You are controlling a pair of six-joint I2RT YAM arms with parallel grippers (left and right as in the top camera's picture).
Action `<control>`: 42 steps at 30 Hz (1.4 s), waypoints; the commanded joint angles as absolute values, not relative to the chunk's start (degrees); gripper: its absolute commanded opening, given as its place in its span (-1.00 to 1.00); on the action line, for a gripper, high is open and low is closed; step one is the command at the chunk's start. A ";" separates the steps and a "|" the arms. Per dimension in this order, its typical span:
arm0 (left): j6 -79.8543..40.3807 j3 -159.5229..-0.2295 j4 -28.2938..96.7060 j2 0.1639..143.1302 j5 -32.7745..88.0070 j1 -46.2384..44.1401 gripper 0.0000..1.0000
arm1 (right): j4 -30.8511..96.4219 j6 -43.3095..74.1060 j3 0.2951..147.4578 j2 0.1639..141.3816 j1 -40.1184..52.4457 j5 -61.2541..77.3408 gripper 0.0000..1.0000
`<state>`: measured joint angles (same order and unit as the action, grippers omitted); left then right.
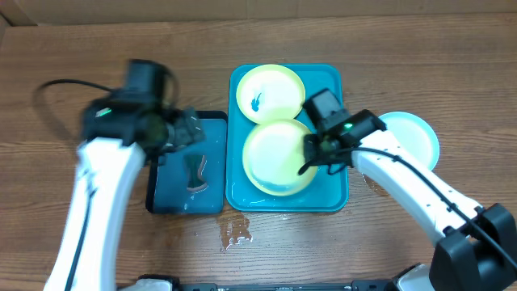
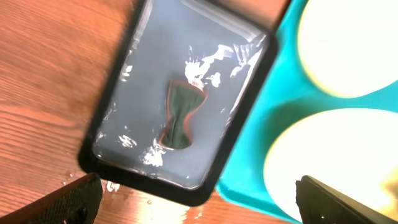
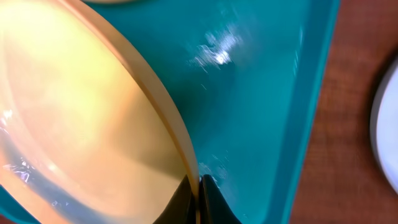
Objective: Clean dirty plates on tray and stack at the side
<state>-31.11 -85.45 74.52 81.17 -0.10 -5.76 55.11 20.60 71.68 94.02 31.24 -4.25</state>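
The teal tray [image 1: 335,198] holds two yellow-green plates. The far plate [image 1: 269,91] has a blue smear. My right gripper [image 1: 311,151] is shut on the right rim of the near plate [image 1: 275,158]; in the right wrist view the fingers [image 3: 199,200] pinch that rim, the plate [image 3: 81,112] tilted above the tray floor [image 3: 261,93]. A third, pale plate [image 1: 414,137] lies on the table right of the tray. My left gripper [image 1: 187,129] is open and empty above the small tray; its fingers [image 2: 199,205] spread wide.
A black-rimmed blue-grey tray [image 1: 161,190] left of the teal tray holds water and a dark sponge [image 2: 180,115]. Water drops [image 1: 236,232] lie on the wood in front of the trays.
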 commanded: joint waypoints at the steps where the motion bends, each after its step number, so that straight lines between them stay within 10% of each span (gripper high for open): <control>1: -30.39 -91.42 76.88 74.78 2.94 -2.87 0.99 | 52.56 19.25 76.44 92.36 36.69 -9.02 -0.92; 13: -29.43 -96.33 78.04 59.44 2.17 -1.89 1.00 | 28.36 19.20 77.28 98.19 54.63 -29.93 -0.92; 42: -28.69 -96.27 79.50 58.13 0.40 -1.89 1.00 | 24.51 6.96 77.38 97.78 75.07 -69.60 -0.92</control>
<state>-29.80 -95.57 79.72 58.02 1.28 -2.20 24.99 7.01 75.96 98.43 74.67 -66.30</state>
